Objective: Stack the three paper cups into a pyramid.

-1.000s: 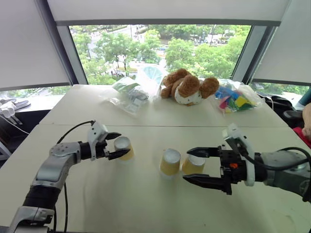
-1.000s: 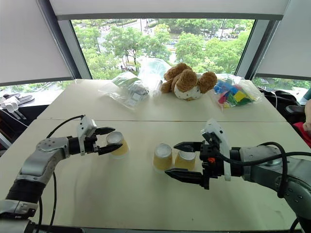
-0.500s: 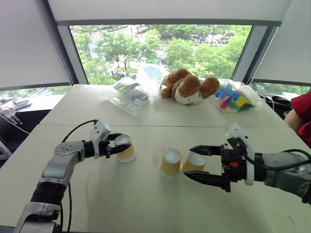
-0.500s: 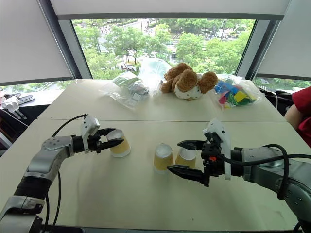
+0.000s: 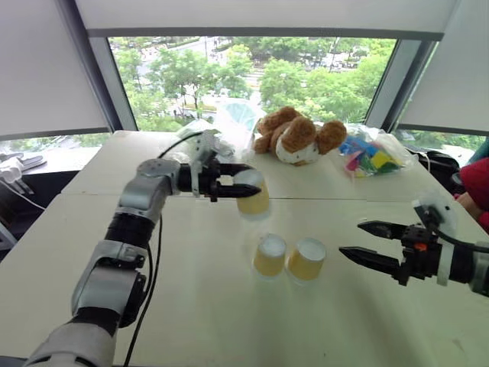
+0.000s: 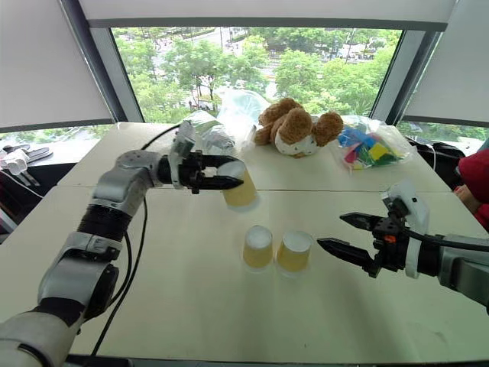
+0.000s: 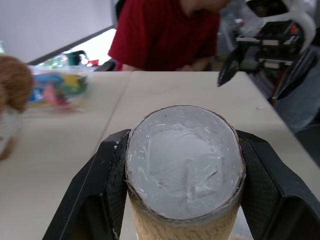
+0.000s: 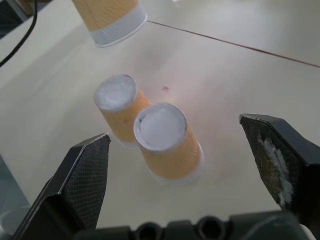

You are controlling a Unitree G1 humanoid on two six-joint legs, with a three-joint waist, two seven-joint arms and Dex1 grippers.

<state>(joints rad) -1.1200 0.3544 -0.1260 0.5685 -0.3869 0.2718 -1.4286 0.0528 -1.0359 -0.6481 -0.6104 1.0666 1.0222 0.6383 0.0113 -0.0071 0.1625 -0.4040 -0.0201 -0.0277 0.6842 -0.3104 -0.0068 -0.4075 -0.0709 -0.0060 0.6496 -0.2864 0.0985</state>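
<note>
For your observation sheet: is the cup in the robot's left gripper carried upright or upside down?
Upside down. The held cup has its narrow closed base up and wide white rim down, clamped in the left gripper above the table.

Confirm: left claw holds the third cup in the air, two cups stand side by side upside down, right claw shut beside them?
Not quite: the right claw is open, as the right eye view shows. The left claw does hold the third cup above the two upside-down cups.

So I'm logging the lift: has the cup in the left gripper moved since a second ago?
Yes. The held cup has risen off the table and toward the two standing cups.
</note>
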